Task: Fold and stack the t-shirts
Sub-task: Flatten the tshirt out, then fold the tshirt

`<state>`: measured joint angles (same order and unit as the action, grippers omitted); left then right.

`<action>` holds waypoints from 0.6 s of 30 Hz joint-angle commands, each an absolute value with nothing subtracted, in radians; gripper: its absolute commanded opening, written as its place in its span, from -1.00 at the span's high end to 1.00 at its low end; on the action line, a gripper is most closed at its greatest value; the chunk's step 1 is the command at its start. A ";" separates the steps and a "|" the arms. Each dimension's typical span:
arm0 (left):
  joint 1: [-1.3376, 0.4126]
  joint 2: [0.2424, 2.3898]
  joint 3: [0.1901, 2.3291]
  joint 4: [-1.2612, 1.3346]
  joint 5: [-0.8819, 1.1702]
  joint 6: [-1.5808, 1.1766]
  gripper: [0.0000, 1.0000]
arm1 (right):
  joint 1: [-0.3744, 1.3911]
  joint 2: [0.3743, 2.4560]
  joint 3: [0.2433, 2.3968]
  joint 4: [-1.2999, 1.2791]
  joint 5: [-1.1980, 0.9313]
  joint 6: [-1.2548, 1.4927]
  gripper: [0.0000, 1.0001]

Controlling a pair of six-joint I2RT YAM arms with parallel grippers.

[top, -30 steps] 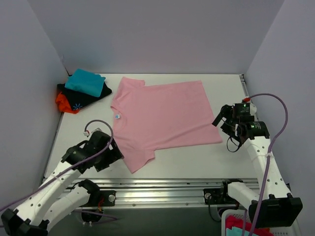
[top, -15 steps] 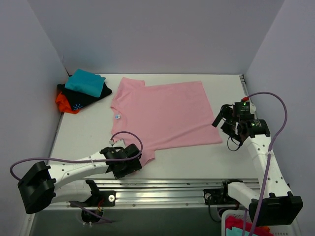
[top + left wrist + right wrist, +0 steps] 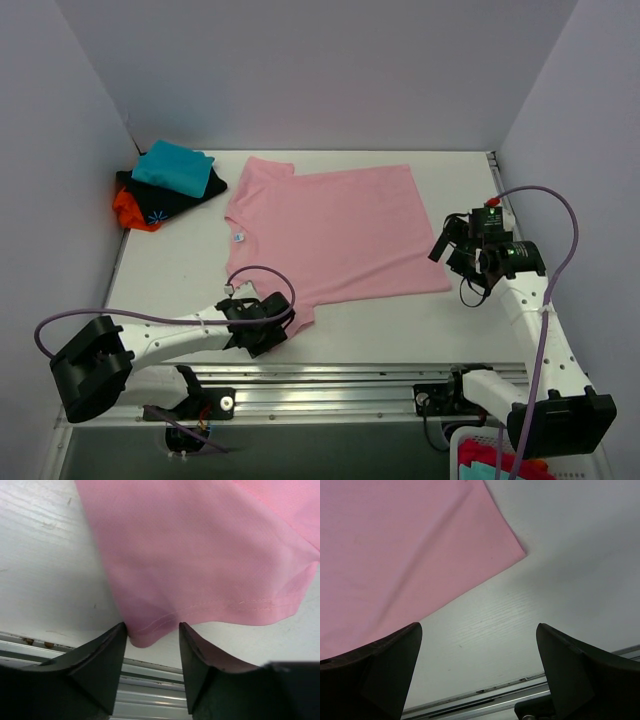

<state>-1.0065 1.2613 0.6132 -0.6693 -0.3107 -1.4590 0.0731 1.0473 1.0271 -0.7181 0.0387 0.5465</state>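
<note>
Our left gripper [image 3: 152, 628], jaws apart, straddles a sleeve [image 3: 200, 580] of the pink t-shirt [image 3: 335, 225] to pinch it; right gripper [image 3: 479, 628] hovers spread

A t-shirt [image 3: 330, 235] is lying spread flat across the middle of the desk [image 3: 160, 270], its collar pointing toward the left edge and its hem toward the right edge. A pile of folded t-shirts [image 3: 165, 190] is sitting in the far left corner, apart from it. The left pincer [image 3: 152, 630] is reaching along the near edge, its parted fingers standing either side of the near sleeve [image 3: 200, 580]. The right pincer [image 3: 447, 248] is hovering by the right edge, fingers spread wide, just beside the hem's near corner.
</note>
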 commanded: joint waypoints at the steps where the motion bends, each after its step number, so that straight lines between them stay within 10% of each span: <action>1: -1.009 1.324 0.572 -0.583 -0.328 -1.506 -0.08 | 0.080 1.055 1.058 -0.755 0.078 0.526 -0.86; 8: -0.983 1.341 0.575 -0.581 -0.327 -1.488 0.90 | 0.078 1.051 1.037 -0.749 0.084 0.525 -0.86; 18: -0.841 1.215 0.658 -0.756 -0.336 -1.347 0.95 | 0.032 1.063 0.720 -0.566 -0.255 0.650 -0.86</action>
<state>-0.8986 1.2690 0.6235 -0.6685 -0.3195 -1.4185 0.0437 1.0554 0.8051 -0.6170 -0.1219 0.5964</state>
